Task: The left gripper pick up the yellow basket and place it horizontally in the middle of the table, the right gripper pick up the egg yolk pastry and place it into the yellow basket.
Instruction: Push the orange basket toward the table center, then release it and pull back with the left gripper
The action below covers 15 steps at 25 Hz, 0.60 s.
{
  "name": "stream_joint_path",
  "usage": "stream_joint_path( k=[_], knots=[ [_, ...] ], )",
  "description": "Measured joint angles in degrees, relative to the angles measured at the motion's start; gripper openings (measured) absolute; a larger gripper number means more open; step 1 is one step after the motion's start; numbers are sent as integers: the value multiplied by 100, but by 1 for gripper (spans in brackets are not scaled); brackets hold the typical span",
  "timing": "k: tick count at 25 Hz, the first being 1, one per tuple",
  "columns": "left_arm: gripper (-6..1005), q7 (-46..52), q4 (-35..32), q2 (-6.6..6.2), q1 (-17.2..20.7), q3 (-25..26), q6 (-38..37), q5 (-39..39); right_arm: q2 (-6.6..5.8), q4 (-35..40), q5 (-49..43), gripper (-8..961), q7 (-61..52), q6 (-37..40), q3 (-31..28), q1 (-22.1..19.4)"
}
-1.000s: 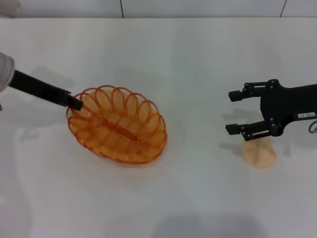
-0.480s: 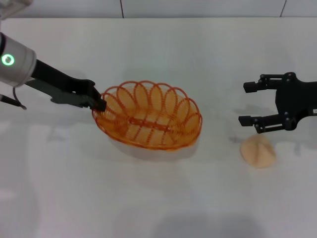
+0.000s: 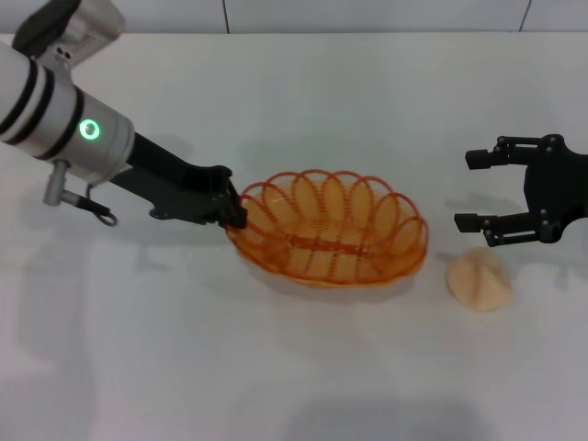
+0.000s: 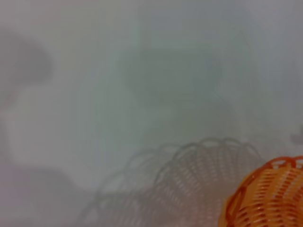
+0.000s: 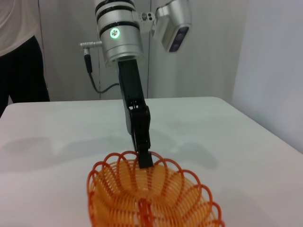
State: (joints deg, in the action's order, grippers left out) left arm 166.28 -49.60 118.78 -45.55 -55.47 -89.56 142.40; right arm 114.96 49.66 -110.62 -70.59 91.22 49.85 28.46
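Observation:
My left gripper (image 3: 234, 213) is shut on the left rim of the basket (image 3: 331, 241), an oval orange wire basket lying lengthwise near the table's middle. The basket also shows in the left wrist view (image 4: 270, 196) and in the right wrist view (image 5: 151, 198), where the left gripper (image 5: 144, 161) pinches its far rim. My right gripper (image 3: 478, 191) is open and empty, hovering just behind the egg yolk pastry (image 3: 479, 279), which lies on the white table (image 3: 294, 367) to the right of the basket.
The table's far edge meets a tiled wall (image 3: 367, 14). In the right wrist view a person in dark trousers (image 5: 21, 71) stands beyond the table.
My left gripper has carried the basket rightward to the middle of the table and turned it lengthwise. My right gripper has drifted a little to the right, still open.

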Motion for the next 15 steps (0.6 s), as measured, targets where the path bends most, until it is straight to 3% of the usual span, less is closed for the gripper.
stream_joint_path(
  k=[6, 15],
  knots=[
    [67, 432, 59, 43, 60, -289, 124, -233, -4, 0, 5, 784, 109, 1, -38, -85],
    [68, 595, 43, 40, 104, -321, 293, -232, -23, -6, 8, 783, 238, 26, -158, -211]
  ],
)
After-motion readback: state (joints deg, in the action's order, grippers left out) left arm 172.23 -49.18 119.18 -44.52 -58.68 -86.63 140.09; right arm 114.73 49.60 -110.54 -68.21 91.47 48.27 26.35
